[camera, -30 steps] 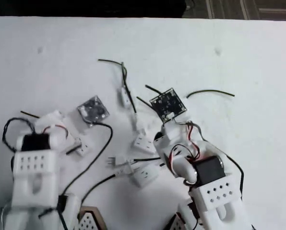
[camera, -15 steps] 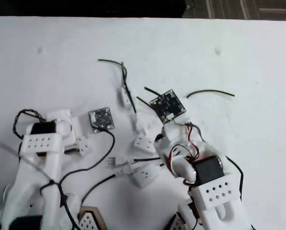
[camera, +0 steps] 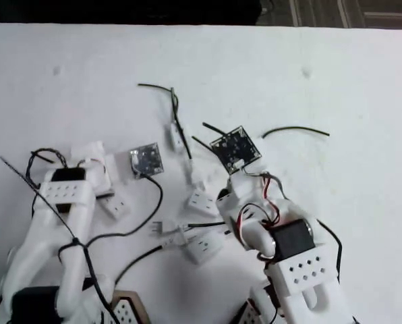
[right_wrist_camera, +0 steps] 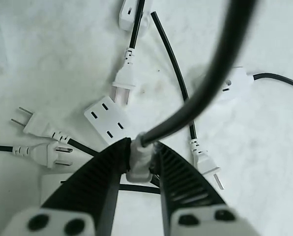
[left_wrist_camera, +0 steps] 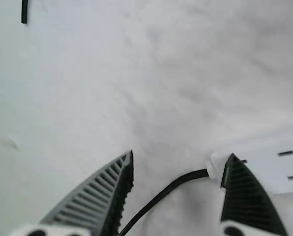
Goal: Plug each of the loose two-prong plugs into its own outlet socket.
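White surface carries scattered cords, plugs and outlet blocks. Since a second ago the left end effector has advanced across it. Its fingers stand apart, straddling a black cord, with one finger just beside an outlet block. The right end effector is unchanged, clamped on a white plug near a second outlet block.

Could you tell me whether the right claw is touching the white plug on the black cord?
Touching. The right wrist view shows the white plug pinched between both fingers of the right claw, with no gap on either side.
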